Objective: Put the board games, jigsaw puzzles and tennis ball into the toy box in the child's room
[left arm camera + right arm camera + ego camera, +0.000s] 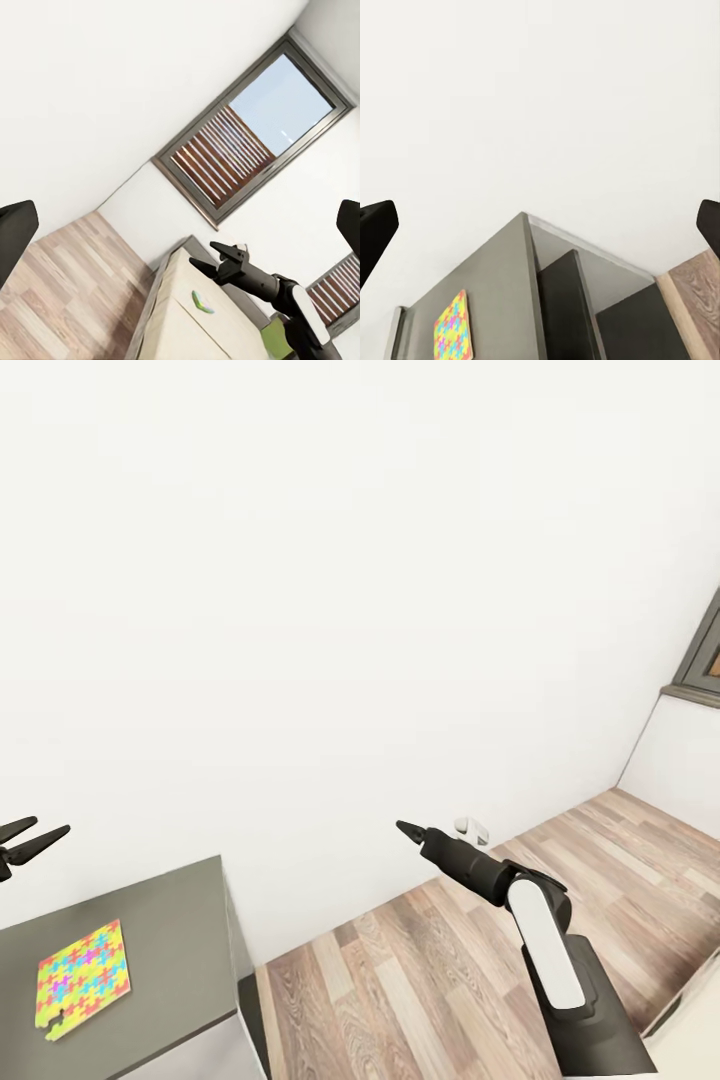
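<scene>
One jigsaw puzzle [83, 980], a thin multicoloured panel, lies flat near the corner of the table [170, 920]. The right wrist view shows the same jigsaw puzzle [454, 328] on the table's top [502, 274]. My left gripper [35, 835] hovers open above the table at the far left, apart from the puzzle. My right gripper [408, 830] is open and empty, out over the floor to the table's right. In the left wrist view a green-edged board game [201, 301] lies on the bed [176, 322]. The toy box and tennis ball are out of view.
A plain white wall fills most of the head view. Wood-plank floor [450, 970] stretches right of the table's dark side panel [562, 315]. A grey-framed window [247, 142] sits in the wall above the bed; its corner [705, 660] shows at the right.
</scene>
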Tool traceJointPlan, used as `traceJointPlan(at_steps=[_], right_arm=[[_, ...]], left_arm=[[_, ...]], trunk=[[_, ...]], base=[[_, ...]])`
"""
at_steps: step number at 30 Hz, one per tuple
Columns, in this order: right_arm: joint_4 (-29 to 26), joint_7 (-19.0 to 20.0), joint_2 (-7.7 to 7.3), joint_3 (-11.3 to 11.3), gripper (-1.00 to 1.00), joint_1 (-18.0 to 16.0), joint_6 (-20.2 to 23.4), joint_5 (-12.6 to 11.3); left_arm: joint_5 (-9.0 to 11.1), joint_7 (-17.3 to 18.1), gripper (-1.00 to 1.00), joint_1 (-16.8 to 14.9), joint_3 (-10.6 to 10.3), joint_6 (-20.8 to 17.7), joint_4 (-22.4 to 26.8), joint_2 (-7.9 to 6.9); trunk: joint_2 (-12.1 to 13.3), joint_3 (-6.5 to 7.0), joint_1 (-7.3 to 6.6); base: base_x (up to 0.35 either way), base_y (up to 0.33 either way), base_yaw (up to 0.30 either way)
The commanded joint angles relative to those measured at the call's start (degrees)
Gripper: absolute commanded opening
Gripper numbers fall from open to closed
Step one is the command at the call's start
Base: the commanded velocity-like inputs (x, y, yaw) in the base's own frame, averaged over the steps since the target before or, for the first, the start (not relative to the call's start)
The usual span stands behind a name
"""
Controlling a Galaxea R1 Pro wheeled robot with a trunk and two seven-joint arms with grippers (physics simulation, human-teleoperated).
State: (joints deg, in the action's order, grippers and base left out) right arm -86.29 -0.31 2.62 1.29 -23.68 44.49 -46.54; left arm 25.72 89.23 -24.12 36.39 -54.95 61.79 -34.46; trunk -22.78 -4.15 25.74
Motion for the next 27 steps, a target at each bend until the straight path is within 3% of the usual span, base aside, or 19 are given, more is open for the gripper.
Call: traceJointPlan(at_steps=[1,13,20,27], right_arm=[[-0.04,-0.03,0.0,-0.11,1.0,-0.06,0.25,-0.07],[0.07,0.02,-0.07,-1.62,1.0,-0.06,0.25,-0.12],[0.15,0.0,-0.06,-1.77,1.0,-0.06,0.25,-0.17],[0.17,0.01,-0.07,-1.81,1.0,-0.06,0.25,-0.21]], left_arm=[[-0.06,0.24,1.0,-0.05,0.0,-0.6,0.0,-0.01],[-0.06,0.24,1.0,-0.05,0.01,-0.6,0.0,0.06],[-0.06,0.24,1.0,-0.05,0.0,-0.6,0.03,0.02],[-0.06,0.24,1.0,-0.05,0.0,-0.6,0.07,0.0]], trunk=[[-0.13,-0.22,0.05],[-0.13,-1.25,0.05],[-0.13,-1.68,0.05],[-0.13,-1.99,0.05]], base=[[0.118,-0.017,-0.003],[0.113,-0.116,-0.078],[0.02,-0.262,-0.188],[0.002,-0.057,-0.217]])
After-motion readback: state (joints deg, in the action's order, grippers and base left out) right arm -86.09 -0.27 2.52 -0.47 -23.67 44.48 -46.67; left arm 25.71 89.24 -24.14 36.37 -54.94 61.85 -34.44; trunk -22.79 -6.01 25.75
